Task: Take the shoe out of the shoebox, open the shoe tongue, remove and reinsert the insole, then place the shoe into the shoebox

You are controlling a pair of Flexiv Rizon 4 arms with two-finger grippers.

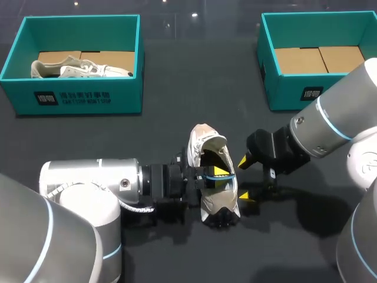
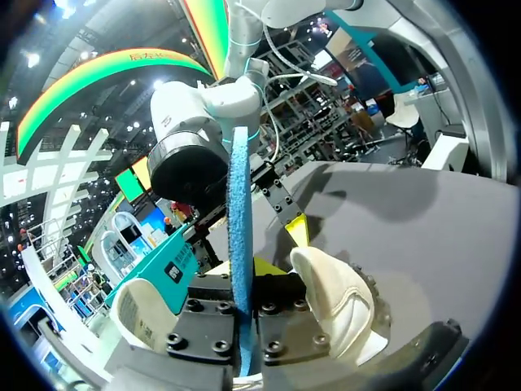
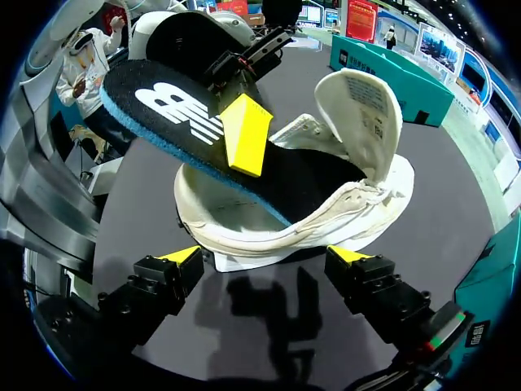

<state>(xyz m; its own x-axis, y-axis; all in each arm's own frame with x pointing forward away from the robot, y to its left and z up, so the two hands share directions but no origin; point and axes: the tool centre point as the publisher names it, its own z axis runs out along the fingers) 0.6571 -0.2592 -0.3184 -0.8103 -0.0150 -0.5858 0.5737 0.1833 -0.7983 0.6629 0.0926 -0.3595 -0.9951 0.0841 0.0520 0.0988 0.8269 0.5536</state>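
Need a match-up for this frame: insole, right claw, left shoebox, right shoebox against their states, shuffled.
1 insole
2 right claw
3 left shoebox
4 right shoebox

a open, beside the table shoe
b only cardboard inside
c gripped by left claw
d holds a second shoe

Pairs: 1-c, 2-a, 3-d, 4-b

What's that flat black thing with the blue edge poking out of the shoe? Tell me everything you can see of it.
It is the insole: thin, foam-like, black on top with white print, blue along the edge. One end lies inside the pale shoe; the other tilts up out of it, pinched by the left arm's jaws.
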